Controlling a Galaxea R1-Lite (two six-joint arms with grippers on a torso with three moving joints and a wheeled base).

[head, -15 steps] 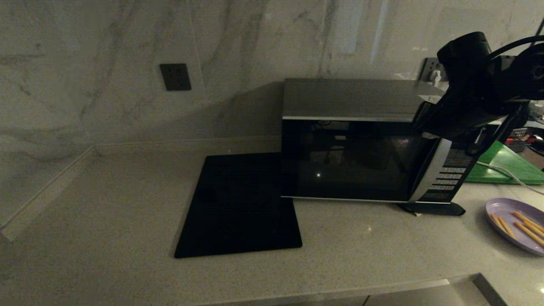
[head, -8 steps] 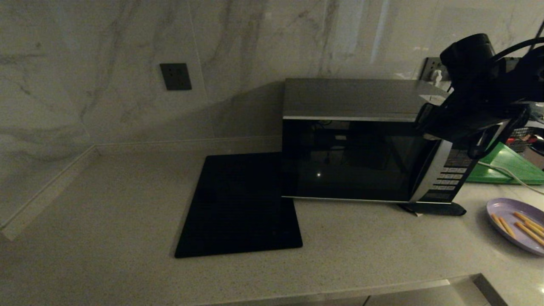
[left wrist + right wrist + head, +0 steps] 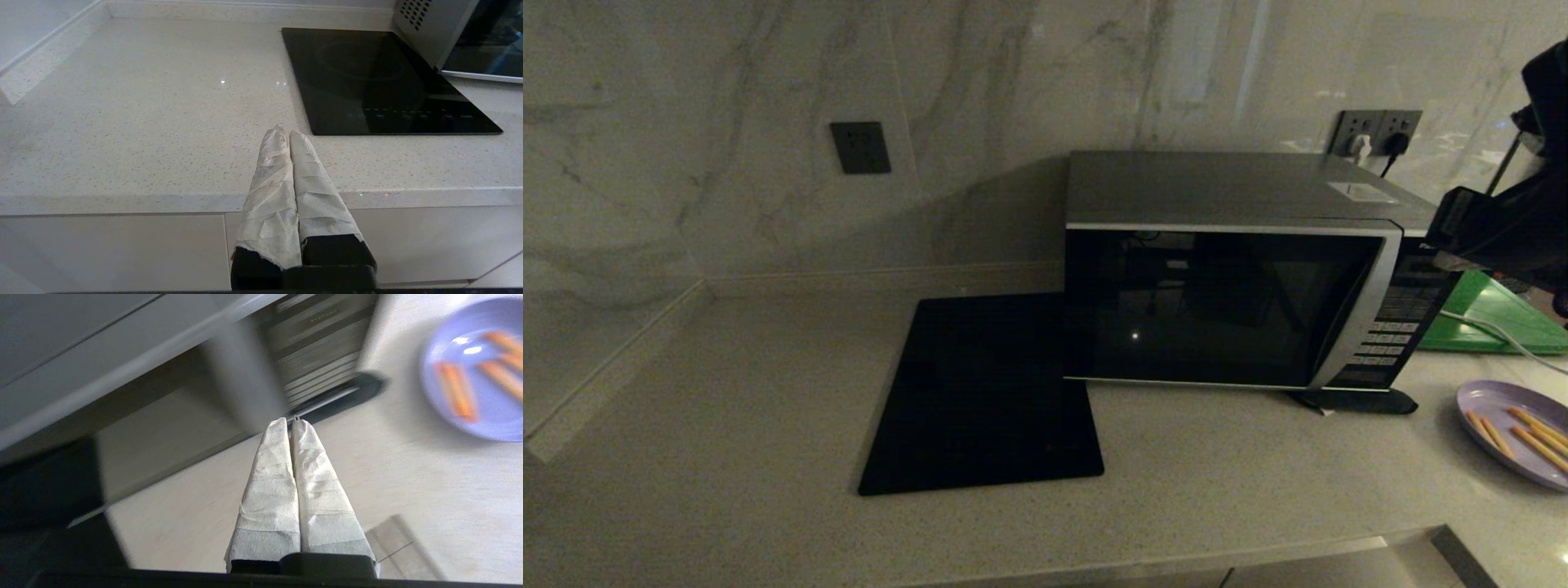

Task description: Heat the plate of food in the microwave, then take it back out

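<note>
The microwave [image 3: 1225,302] stands on the counter with its dark glass door closed; its keypad [image 3: 1392,327] is on the right. To its right, on the counter, lies the light-purple plate of food [image 3: 1503,437] bearing orange-tan sticks. My right arm [image 3: 1507,233] hovers at the right edge, above and beyond the plate, beside the keypad. In the right wrist view, the right gripper [image 3: 291,421] is shut and empty, pointing at the microwave's lower right corner, with the plate [image 3: 478,379] off to one side. My left gripper [image 3: 284,132] is shut and empty over the counter's front edge.
A flat black slab [image 3: 980,392] lies left of the microwave and also shows in the left wrist view as the slab [image 3: 380,81]. A green board [image 3: 1494,314] with a white cable across it sits behind the plate. Wall sockets [image 3: 1376,131] are behind the microwave.
My right arm has pulled back to the right, away from the microwave's front, uncovering the keypad and top right corner. The plate and microwave have not moved.
</note>
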